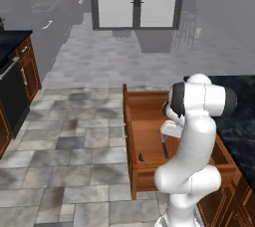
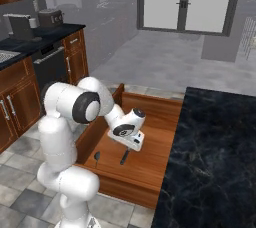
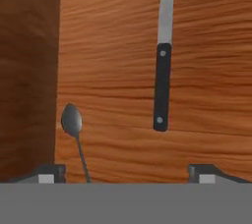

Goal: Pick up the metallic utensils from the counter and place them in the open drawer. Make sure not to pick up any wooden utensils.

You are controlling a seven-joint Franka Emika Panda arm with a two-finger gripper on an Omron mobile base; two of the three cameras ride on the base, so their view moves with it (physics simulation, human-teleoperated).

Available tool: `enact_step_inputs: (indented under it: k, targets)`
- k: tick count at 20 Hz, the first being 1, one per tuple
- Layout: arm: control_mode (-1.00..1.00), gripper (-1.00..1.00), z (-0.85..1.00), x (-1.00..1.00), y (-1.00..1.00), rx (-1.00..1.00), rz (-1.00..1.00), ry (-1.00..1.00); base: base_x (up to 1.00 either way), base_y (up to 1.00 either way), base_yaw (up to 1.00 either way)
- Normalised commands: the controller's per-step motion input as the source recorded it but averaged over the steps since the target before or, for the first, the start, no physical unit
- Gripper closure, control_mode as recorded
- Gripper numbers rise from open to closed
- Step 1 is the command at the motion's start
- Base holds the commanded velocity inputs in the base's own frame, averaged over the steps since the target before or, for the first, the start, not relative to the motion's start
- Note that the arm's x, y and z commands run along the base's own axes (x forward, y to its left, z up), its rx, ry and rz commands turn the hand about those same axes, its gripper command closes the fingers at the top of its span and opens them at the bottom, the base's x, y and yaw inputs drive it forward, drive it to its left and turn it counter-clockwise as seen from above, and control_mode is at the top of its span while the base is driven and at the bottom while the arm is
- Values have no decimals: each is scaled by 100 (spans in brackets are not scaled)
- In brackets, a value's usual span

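Gripper (image 3: pixel 126 171) hangs over open drawer (image 2: pixel 150 147), jaws spread wide, holding nothing. Knife (image 3: pixel 162 78) lies flat on drawer floor, dark handle nearer camera, blade pointing away. Spoon (image 3: pixel 74 129) lies beside it, near drawer side wall, well apart from knife. Black counter (image 2: pixel 215 147) runs beside drawer

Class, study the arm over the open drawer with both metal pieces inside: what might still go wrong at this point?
1. The open gripper hangs low over the knife and spoon in the open drawer; a careless lift or sideways sweep might knock either piece.
2. The spoon lies close to the drawer's side wall, so shutting the drawer hard could rattle it about.
3. The drawer juts out over the floor; if the base drives, it may bump it.
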Motion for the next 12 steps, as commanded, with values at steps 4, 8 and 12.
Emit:
enact_step_inputs:
  k: [4,8,12]
  targets:
    - [-100,-100,99,-58,0,0,-3,-26,0,0,0]
    - [-100,-100,97,-12,8,-1,-6,-5,0,0,0]
    - [-100,-100,100,-5,1,-2,-6,0,0,0,0]
